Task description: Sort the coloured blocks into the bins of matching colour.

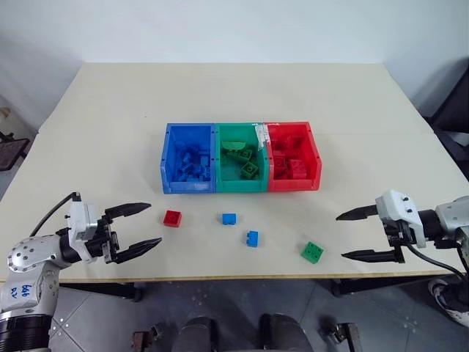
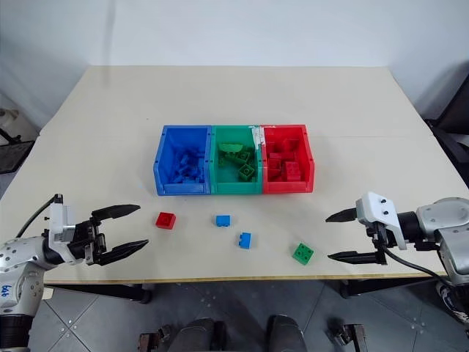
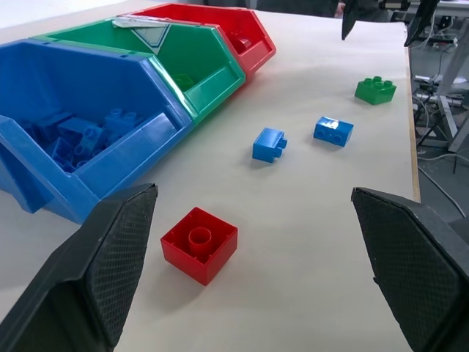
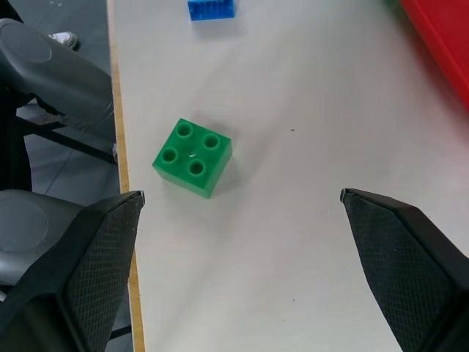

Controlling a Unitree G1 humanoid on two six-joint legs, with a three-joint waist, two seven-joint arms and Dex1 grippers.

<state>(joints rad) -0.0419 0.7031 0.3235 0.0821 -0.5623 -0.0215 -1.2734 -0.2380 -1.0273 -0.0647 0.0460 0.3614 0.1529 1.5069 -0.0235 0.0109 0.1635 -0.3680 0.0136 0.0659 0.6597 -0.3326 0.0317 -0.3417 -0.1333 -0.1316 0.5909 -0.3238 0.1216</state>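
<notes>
Both grippers' jaws gape empty; the green block (image 1: 312,251) lies nearest the right gripper (image 1: 351,235), off the bins (image 1: 241,158).

My two head eyes look forward and down over the table (image 1: 110,132) from above, sharing bins (image 1: 240,158) and loose blocks, my left wrist camera low and close, facing across toward the red block (image 3: 199,243), my right wrist camera close above the green block (image 4: 193,157), shared with both eyes
</notes>
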